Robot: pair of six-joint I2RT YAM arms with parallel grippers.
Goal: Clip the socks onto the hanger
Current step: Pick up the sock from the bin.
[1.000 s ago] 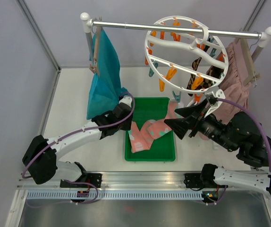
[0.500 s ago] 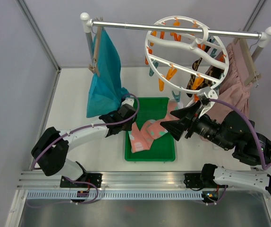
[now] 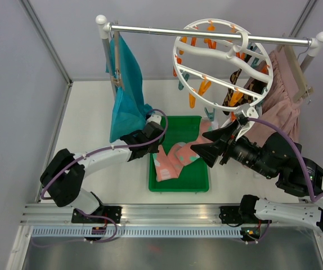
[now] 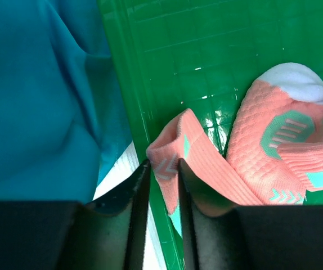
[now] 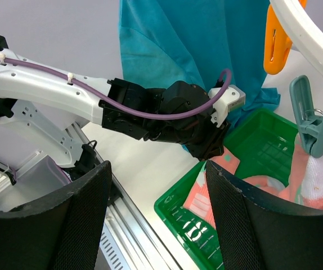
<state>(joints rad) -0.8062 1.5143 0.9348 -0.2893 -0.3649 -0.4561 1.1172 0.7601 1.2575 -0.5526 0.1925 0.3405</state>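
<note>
Pink socks (image 3: 173, 157) with mint patches lie in the green tray (image 3: 178, 187). My left gripper (image 4: 161, 169) is low at the tray's left wall, its jaws narrow but still open. One pink sock's cuff (image 4: 173, 140) sits between the fingertips, with the tray rim under it. From above, the left gripper (image 3: 155, 147) sits at the tray's upper left corner. My right gripper (image 5: 156, 169) hangs open and holds nothing, above the tray's right side (image 3: 202, 140). The round white hanger (image 3: 176, 53) hangs on the rail, with dark argyle socks (image 3: 256, 84) clipped on its right side.
A teal garment (image 3: 125, 90) hangs at the rail's left, brushing the left arm. A dusty-pink skirt (image 3: 282, 95) hangs at the right. A teal clip (image 5: 310, 121) and an orange clip (image 5: 277, 45) dangle near the right wrist. Grey walls enclose the table.
The left gripper has edged right to the tray's left wall and its jaws have narrowed around the pink sock's cuff. The right gripper drifted slightly left.
</note>
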